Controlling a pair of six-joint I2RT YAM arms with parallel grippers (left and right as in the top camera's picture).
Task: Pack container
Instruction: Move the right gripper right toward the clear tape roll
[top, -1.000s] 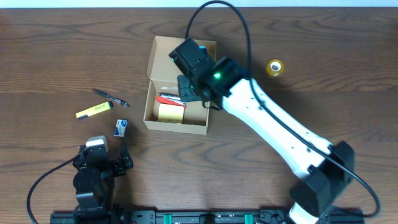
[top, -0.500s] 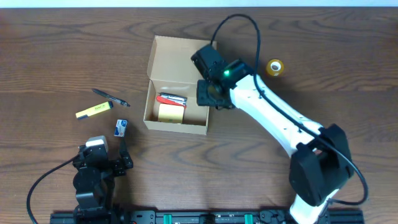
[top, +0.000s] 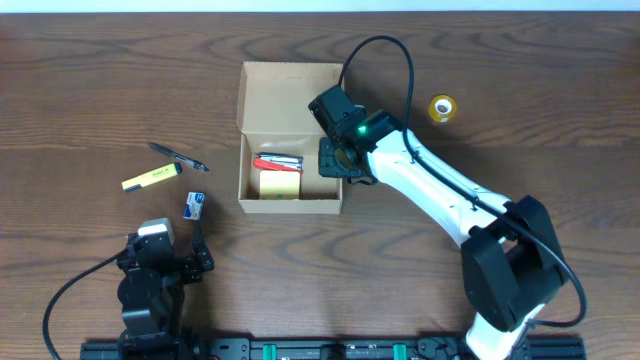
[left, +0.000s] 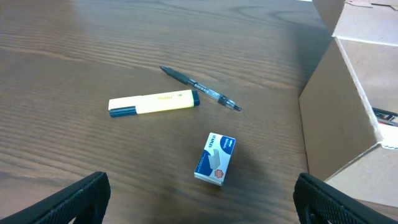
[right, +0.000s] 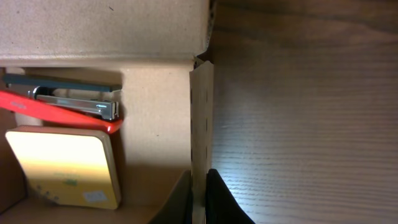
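The container (top: 290, 207), a tan cardboard box with its flap lid (top: 285, 95) open toward the back, sits at mid-table. It holds a red stapler (top: 278, 160) and a yellow note pad (top: 278, 184). My right gripper (top: 335, 160) is shut on the box's right wall. In the right wrist view the fingers (right: 200, 186) pinch that wall (right: 201, 118), with the stapler (right: 68, 102) and pad (right: 62, 165) to the left. My left gripper (top: 160, 262) is open and empty near the front left, and shows open in the left wrist view (left: 200, 196).
A yellow highlighter (top: 151, 177), a dark pen (top: 178, 157) and a small blue staple box (top: 195, 206) lie left of the container. They also show in the left wrist view: highlighter (left: 153, 102), pen (left: 199, 88), staple box (left: 214, 159). A yellow tape roll (top: 442, 108) lies at the back right.
My right gripper moved from above the box to its right wall and closed on it. The box turned from slightly tilted to square. The left arm has not moved.
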